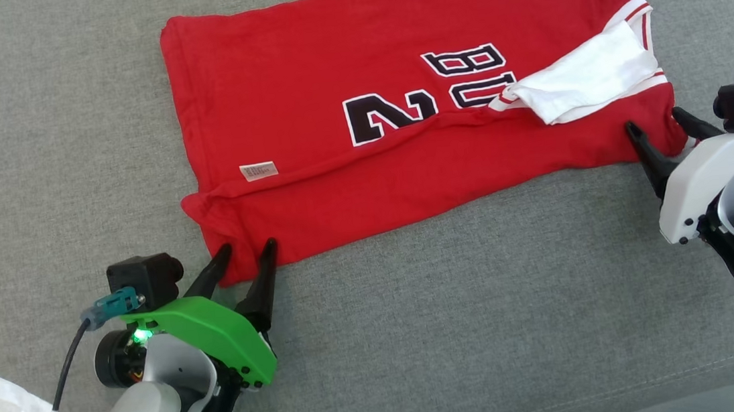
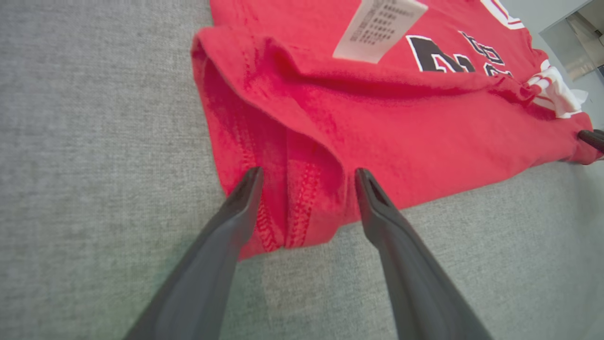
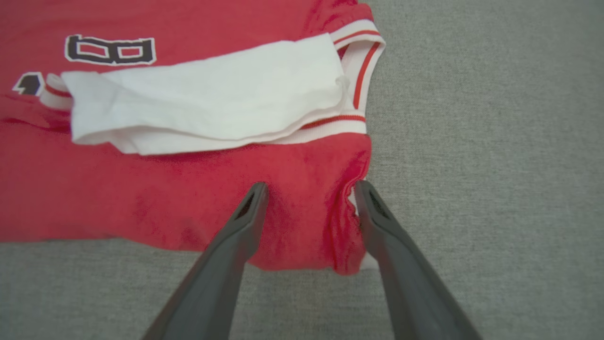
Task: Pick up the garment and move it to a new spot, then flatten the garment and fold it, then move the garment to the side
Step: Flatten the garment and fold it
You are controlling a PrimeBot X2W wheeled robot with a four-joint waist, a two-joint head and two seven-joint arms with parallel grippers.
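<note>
The garment (image 1: 329, 88) is red, with black characters outlined in white, a white folded panel (possibly a sleeve's inner face) and white trim striped red. Its label (image 1: 258, 171) is white with dark print. The surface (image 1: 484, 302) is grey, finely woven. The left gripper (image 1: 248, 245) has a green housing, the right gripper (image 1: 653, 118) a white one; both have dark fingers.

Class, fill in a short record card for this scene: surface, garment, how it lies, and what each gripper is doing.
surface: grey fabric
garment: red jersey, black lettering, white trim
lie: spread out, near long edge folded over; white flap on top at its right end
left gripper: open, fingers astride the jersey's near left corner
right gripper: open, fingers astride the near right corner
</note>
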